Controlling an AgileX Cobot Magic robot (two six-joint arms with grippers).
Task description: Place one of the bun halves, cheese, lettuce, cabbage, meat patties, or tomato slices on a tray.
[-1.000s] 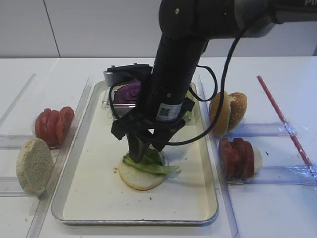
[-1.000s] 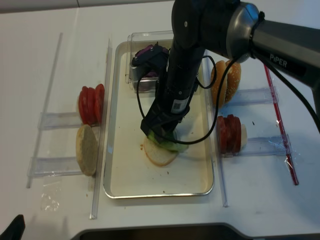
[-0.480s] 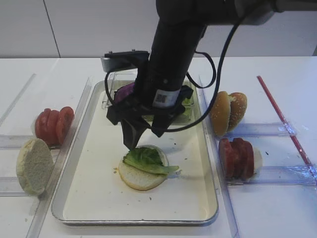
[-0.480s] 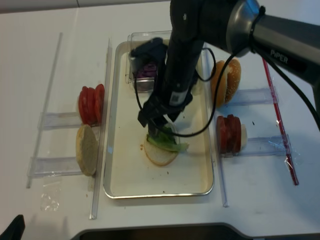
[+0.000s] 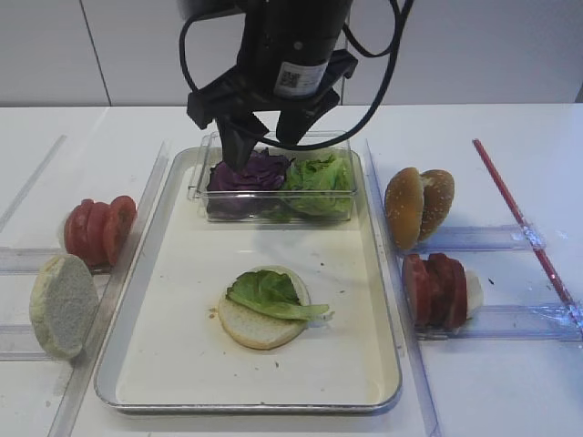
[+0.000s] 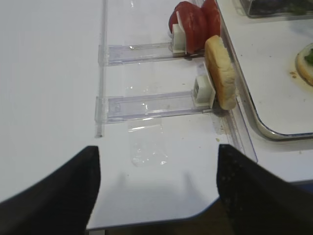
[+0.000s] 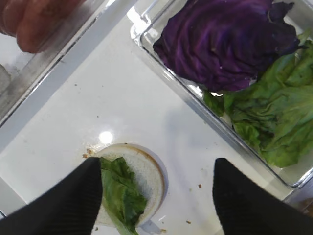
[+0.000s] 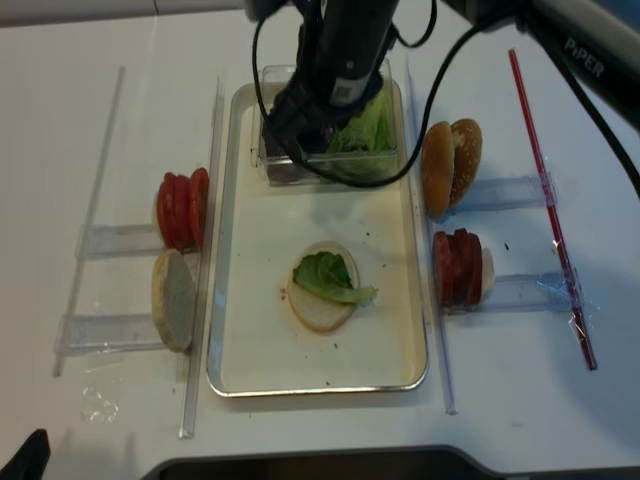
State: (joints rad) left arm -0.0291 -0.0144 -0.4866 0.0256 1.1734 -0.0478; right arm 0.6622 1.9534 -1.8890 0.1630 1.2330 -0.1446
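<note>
The tray (image 5: 383, 300) sat mid-table, running from the near edge toward the far one, and you had it loaded just as the job asks: a bun half (image 5: 260, 320) lay flat on its cream floor, a little nearer the tray's near rim than its far one, with the lettuce (image 5: 271, 294) draped over the top of it, cut face still peeping out around the leaf. A second earlier your right gripper (image 5: 262, 137) was down pressing on that leaf; half a second on it had let go and lifted, and at this moment it hung high over the clear plastic box (image 5: 273, 205) at the tray's far end, jaws apart and nothing between them — the wrist view showed both fingers wide with the tray, the leaf-topped bun and the box below. So the leaf stayed put when you pulled away, and I'd call that placement done. The box held the purple cabbage (image 5: 244, 173) on its left and more green leaves (image 5: 319, 173) on its right, right under your fingers, so another pick looked likely. Your left gripper (image 6: 156, 196) waited spread open and empty over the table's left near corner, well short of the racked tomato slices (image 6: 193, 22).
</note>
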